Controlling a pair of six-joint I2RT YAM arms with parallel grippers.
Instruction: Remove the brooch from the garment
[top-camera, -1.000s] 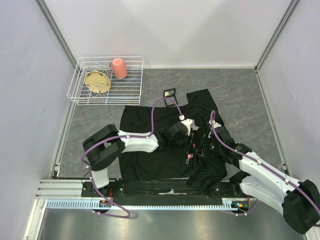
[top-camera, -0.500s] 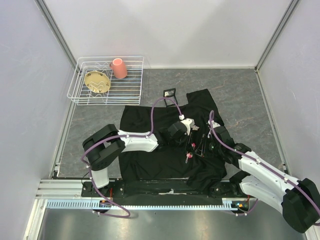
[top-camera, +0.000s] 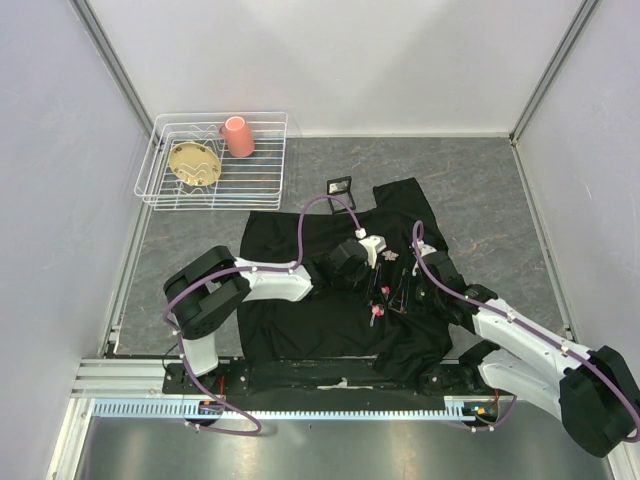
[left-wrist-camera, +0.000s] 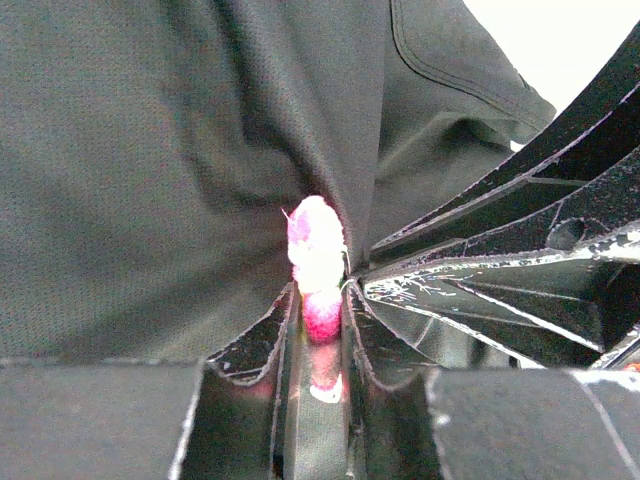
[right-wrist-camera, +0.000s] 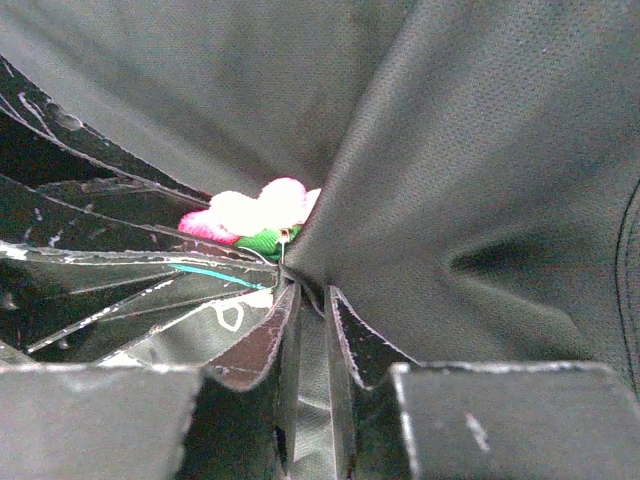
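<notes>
Two grippers: both mine, meeting tip by tip over the lower middle of the garment (top-camera: 300, 225).
Garment: black short-sleeved shirt, spread over the grey table (top-camera: 480, 190); its near edge hangs over the table edge by my arm bases.
Brooch (left-wrist-camera: 316, 245): soft pink and white piece with a green part, standing against a raised fold in the garment's lower middle. I cannot tell whether its pin is through the cloth.
Left gripper (left-wrist-camera: 320, 305): fingers drawn together on the brooch's lower pink end; the paler upper part stands clear above the tips.
Right gripper (right-wrist-camera: 305, 292): fingers pinched on a ridge of garment cloth just beside the brooch; the cloth rises from the tips in a tent.
Spacing: the two sets of fingers lie side by side on the garment, close on either side of the brooch.
Wire rack (top-camera: 160, 195): white, beyond the garment's far edge on my left-arm side, apart from the cloth.
Pink cup (top-camera: 237, 135): inside the rack, at its far side.
Tan dish (top-camera: 193, 160): inside the rack, beside the cup.
Small black frame (top-camera: 340, 185): on the table just beyond the garment's far edge.
</notes>
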